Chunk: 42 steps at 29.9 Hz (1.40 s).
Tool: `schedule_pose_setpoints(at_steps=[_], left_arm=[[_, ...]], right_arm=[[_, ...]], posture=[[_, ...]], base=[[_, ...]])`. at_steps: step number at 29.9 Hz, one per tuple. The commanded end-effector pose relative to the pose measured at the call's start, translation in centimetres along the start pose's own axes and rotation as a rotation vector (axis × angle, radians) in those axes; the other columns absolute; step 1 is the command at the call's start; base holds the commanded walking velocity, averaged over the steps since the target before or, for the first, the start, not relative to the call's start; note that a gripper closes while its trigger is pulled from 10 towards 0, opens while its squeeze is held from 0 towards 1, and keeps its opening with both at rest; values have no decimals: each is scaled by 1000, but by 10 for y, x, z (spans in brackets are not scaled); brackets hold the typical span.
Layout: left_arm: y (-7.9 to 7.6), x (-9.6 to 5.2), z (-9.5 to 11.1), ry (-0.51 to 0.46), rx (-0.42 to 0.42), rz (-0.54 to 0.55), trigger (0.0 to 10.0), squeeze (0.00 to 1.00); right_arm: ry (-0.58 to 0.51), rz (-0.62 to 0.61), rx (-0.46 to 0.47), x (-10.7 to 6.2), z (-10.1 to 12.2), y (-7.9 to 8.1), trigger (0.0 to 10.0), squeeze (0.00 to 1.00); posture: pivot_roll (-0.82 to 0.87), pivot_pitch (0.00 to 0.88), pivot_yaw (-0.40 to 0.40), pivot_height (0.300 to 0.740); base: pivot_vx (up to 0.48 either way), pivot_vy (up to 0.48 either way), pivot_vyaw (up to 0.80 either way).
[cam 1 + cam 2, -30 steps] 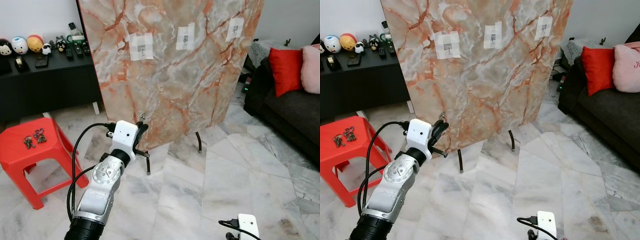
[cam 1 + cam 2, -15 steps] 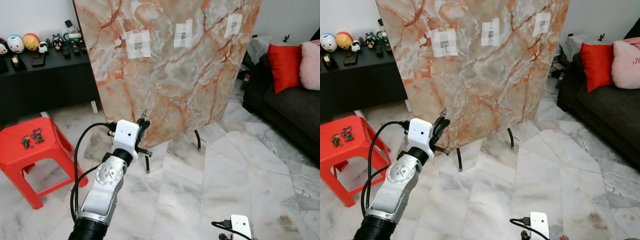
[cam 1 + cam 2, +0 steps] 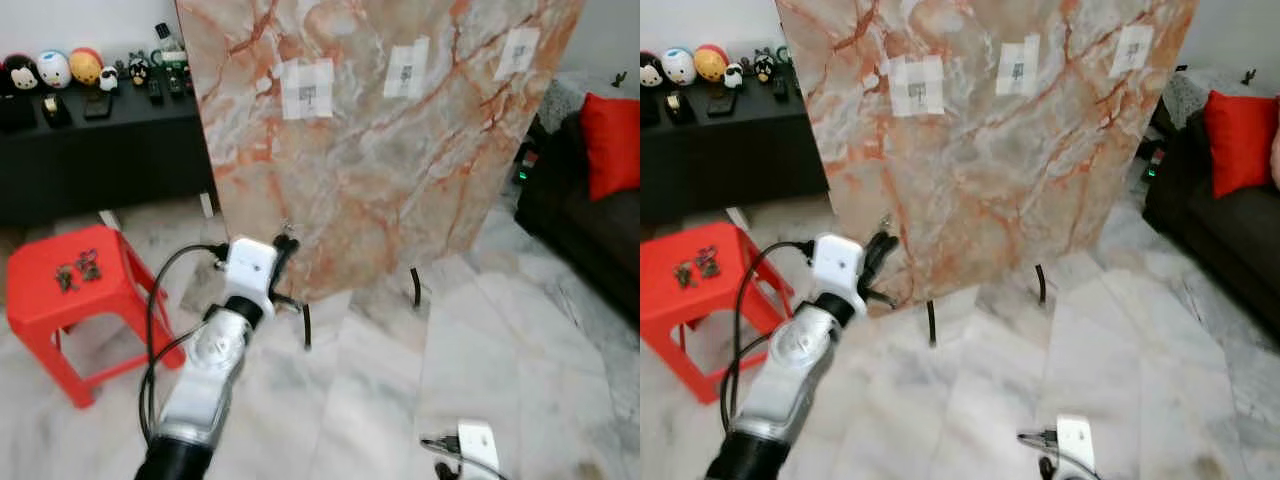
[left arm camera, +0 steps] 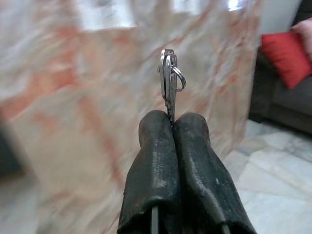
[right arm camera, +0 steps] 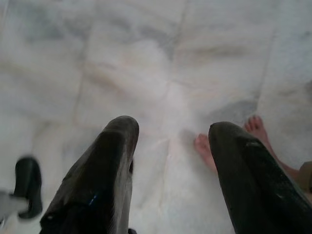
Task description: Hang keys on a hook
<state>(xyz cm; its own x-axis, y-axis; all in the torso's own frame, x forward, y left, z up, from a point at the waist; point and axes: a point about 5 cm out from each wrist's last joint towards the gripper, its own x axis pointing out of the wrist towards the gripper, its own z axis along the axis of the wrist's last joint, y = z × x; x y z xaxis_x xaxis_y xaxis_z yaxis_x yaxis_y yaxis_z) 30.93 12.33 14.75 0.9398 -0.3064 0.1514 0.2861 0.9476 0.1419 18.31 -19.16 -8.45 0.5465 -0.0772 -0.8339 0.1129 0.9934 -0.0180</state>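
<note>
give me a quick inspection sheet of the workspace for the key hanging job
surface: marble panel standing upright on thin black legs, on a pale marble floor
job's things: key with a ring, pinched by the left gripper; three hooks on white patches across the panel's upper part
clutter: more keys lying on a red stool
grippers: left gripper shut on the key, raised before the panel's lower left part; right gripper open, pointing down at the floor
cables: black cable looping beside the left arm
surroundings: black cabinet with small figures and remotes; dark sofa with a red cushion; a person's bare foot on the floor
</note>
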Motion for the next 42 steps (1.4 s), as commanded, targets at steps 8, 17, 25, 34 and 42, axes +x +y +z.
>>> schedule_pose_setpoints(at_steps=[8, 17, 25, 34, 42], left_arm=[[-15, 7, 6, -37, -9, -63, 10000, 0], [-15, 8, 8, -49, -14, -67, 10000, 0], [-13, 10, 12, -64, -32, -57, 10000, 0], [-8, 10, 13, -66, -61, -33, 10000, 0], [-7, 10, 14, -71, -75, -29, 10000, 0]], right_arm=[[29, -32, -10, -2, -9, -15, 10000, 0], [30, -34, -2, -2, -10, -11, 10000, 0], [28, -38, -1, -2, -8, -9, 10000, 0], [25, -49, -32, -3, -6, -24, 10000, 0], [24, -44, -5, -3, -9, -23, 10000, 0]], posture=[[104, 27, -93, 740], [102, 30, -93, 740], [102, 43, -95, 740], [102, 53, -95, 740], [101, 57, -95, 740]], base=[[347, 0, 0], [347, 0, 0], [348, 0, 0], [353, 0, 0], [357, 0, 555]])
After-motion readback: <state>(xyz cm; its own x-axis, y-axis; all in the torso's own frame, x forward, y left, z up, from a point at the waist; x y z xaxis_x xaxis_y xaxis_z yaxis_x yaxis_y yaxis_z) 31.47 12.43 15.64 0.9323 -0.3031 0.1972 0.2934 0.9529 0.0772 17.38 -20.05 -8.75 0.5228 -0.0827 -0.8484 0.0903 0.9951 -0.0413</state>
